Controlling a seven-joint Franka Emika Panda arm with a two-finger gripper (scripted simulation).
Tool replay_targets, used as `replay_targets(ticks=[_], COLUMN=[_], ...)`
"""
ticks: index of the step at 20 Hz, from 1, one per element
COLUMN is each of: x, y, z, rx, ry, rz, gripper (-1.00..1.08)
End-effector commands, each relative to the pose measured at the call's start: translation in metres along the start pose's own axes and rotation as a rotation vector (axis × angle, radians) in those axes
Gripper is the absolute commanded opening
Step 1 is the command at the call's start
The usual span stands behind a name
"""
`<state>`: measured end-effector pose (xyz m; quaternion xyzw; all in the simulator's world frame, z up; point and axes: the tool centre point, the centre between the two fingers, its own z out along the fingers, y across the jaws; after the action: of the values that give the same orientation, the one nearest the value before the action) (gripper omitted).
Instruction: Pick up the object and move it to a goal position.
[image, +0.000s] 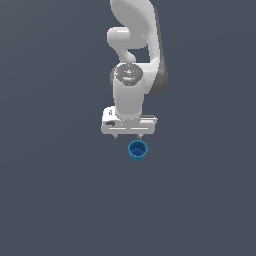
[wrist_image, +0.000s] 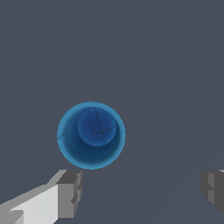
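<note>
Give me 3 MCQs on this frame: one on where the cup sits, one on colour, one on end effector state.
1. Where is the cup relative to the end effector in the exterior view?
A. Clamped between the fingers
B. Just below the fingertips, slightly toward the exterior view's right
C. Far off at the exterior view's left edge

2. What colour is the cup?
A. Red
B. Green
C. Bright blue with a darker blue inside

3. What state is the end effector in?
A. Open and holding nothing
B. Shut on the cup
C. Shut on nothing

Answers:
1. B: the cup lies under the white end effector, a little right of its centre, outside the fingers.
2. C: the wrist view shows a bright blue rim around a darker hollow.
3. A: the wrist view shows both fingers set wide apart, the cup not between them.
</note>
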<state>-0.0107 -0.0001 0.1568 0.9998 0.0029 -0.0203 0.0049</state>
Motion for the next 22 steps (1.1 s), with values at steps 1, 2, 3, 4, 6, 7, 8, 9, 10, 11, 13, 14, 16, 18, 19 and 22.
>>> replay_targets(ticks=[1, 2, 3, 4, 6, 7, 8, 9, 10, 11, 13, 14, 16, 18, 19, 22], x=[0.000, 0.000, 0.000, -0.001, -0.001, -0.002, -0.002, -0.002, -0.002, -0.002, -0.002, -0.003, -0.004, -0.005, -0.006, -0.009], y=[0.000, 0.000, -0.002, -0.004, -0.009, -0.011, -0.011, -0.011, -0.011, -0.010, -0.010, -0.010, -0.009, -0.008, -0.008, -0.006], z=[0.000, 0.000, 0.000, 0.001, 0.002, 0.002, 0.003, 0.002, 0.002, 0.003, 0.004, 0.005, 0.007, 0.010, 0.012, 0.018], rx=[0.000, 0.001, 0.003, 0.006, 0.014, 0.015, 0.016, 0.015, 0.016, 0.017, 0.023, 0.027, 0.039, 0.054, 0.064, 0.097], ry=[0.000, 0.000, -0.001, -0.002, -0.004, -0.005, -0.005, -0.005, -0.005, -0.006, -0.011, -0.014, -0.024, -0.036, -0.044, -0.072], rz=[0.000, -0.001, -0.003, -0.007, -0.016, -0.019, -0.020, -0.019, -0.017, -0.015, -0.003, 0.006, 0.030, 0.061, 0.080, 0.148], gripper=[0.28, 0.28, 0.28, 0.28, 0.28, 0.28, 0.28, 0.28, 0.28, 0.28, 0.28, 0.28, 0.28, 0.28, 0.28, 0.28])
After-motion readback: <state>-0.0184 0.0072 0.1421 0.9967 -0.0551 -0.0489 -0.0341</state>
